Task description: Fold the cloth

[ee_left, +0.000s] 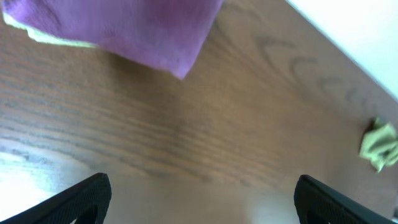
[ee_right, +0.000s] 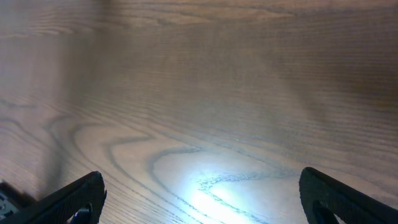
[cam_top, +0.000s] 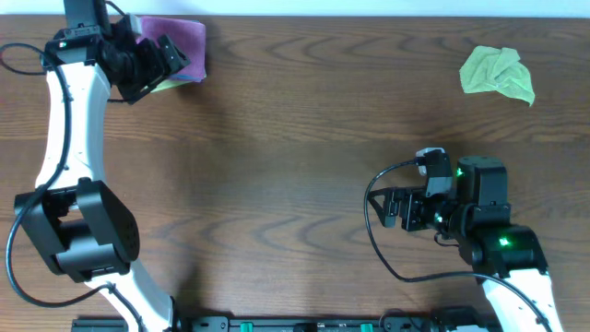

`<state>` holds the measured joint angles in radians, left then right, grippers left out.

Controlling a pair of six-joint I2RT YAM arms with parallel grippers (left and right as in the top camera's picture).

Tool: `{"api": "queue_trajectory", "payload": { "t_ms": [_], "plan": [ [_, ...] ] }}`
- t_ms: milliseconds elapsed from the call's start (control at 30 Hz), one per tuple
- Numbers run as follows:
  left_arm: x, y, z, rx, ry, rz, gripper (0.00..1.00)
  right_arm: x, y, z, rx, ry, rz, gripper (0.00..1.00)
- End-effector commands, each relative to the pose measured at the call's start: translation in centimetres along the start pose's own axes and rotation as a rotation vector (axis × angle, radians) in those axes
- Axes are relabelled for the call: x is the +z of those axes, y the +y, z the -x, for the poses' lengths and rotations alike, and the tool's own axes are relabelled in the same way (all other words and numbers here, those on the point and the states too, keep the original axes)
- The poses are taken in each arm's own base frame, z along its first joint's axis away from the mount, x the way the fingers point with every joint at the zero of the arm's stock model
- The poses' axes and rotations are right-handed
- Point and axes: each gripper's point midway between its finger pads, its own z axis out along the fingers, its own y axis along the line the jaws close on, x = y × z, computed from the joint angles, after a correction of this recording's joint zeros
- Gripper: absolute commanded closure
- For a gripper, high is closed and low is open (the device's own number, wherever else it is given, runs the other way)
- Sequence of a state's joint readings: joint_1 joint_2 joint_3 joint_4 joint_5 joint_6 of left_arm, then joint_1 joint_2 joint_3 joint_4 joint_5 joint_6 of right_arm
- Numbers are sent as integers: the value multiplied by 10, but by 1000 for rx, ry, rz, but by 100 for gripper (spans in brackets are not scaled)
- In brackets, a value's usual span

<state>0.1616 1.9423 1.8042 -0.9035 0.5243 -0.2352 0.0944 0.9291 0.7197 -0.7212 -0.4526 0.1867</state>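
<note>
At the upper left of the overhead frame, a purple cloth lying flat on the dark wood worktop, a pale yellow-green edge showing beneath it, its left part hidden behind the left gripper, fingers spread wide and clamped on nothing. Right of centre and lower, the right gripper pointing left over bare wood, likewise spread wide and empty, with a black cable looped beside it. In the upper right corner, well apart from both, a crumpled green cloth, fully in view.
</note>
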Motion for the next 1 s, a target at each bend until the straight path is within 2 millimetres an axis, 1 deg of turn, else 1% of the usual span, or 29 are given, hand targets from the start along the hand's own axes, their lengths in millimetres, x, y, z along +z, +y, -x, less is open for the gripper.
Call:
{"api": "queue_trajectory", "payload": {
  "t_ms": [0, 167, 267, 367, 500, 600, 667, 733, 867, 967],
  "plan": [
    [-10, -24, -10, 149, 12, -24, 5, 0, -2, -2, 20, 3, 1, 1],
    [0, -30, -31, 202, 72, 44, 5, 0, -2, -2, 20, 3, 1, 1],
    [13, -36, -45, 255, 98, 101, 5, 0, -2, -2, 20, 3, 1, 1],
    [22, -44, -55, 304, 110, 141, 5, 0, -2, -2, 19, 3, 1, 1],
    [27, -59, -65, 375, 97, 189, 5, 0, -2, -2, 20, 3, 1, 1],
    [20, -71, -69, 418, 69, 211, 5, 0, -2, -2, 20, 3, 1, 1],
    [9, -78, -70, 438, 39, 213, 5, 0, -2, -2, 20, 3, 1, 1],
    [-4, -79, -70, 446, 3, 215, 5, 0, -2, -2, 20, 3, 1, 1],
    [-26, -73, -76, 435, -85, 195, 5, 0, -2, -2, 19, 3, 1, 1],
    [-38, -64, -88, 422, -147, 175, 5, 0, -2, -2, 19, 3, 1, 1]
  ]
}}
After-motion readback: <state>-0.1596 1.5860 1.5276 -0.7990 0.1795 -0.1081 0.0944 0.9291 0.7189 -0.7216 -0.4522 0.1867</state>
